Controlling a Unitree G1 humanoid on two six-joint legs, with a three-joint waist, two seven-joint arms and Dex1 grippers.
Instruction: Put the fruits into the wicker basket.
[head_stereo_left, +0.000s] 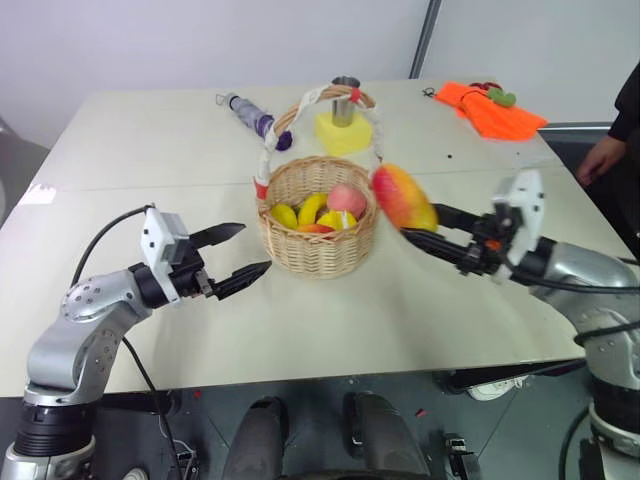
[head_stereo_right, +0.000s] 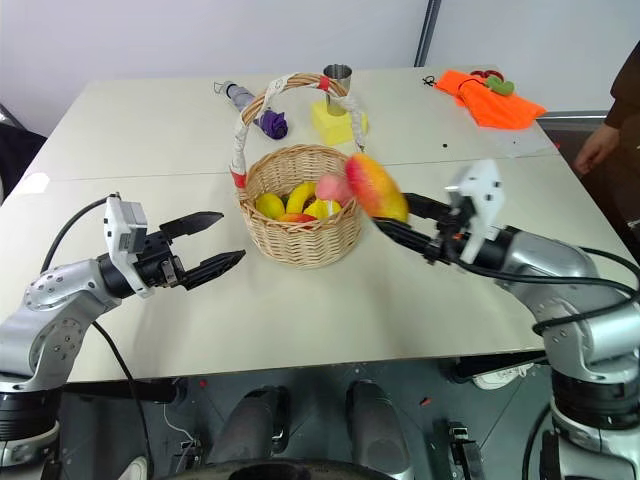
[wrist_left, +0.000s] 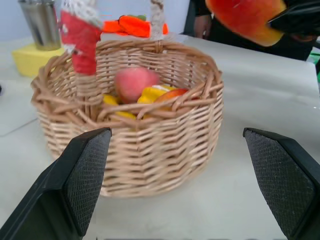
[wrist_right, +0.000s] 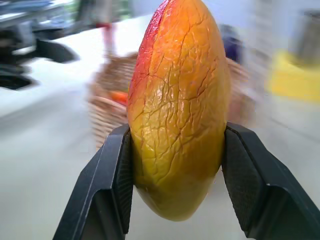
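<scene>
Left gripper (head_stereo_left: 243, 252) spread empty beside wicker basket (head_stereo_left: 318, 250), right gripper (head_stereo_left: 418, 224) clamping mango (head_stereo_left: 403, 197).

**Tally of things on the bench**

One wicker basket (head_stereo_left: 318, 250). One mango (head_stereo_left: 404, 198), held up beside it. In the basket: two bananas (head_stereo_left: 298, 212), one other yellow fruit, one pink fruit (head_stereo_left: 346, 199), one small red-orange fruit (head_stereo_left: 316, 228). One yellow sponge block (head_stereo_left: 346, 134) bearing one steel cup (head_stereo_left: 345, 99). One orange cloth (head_stereo_left: 492, 110). One purple bundle (head_stereo_left: 262, 122). Two grippers: left gripper (head_stereo_left: 243, 251), right gripper (head_stereo_left: 424, 224).
</scene>
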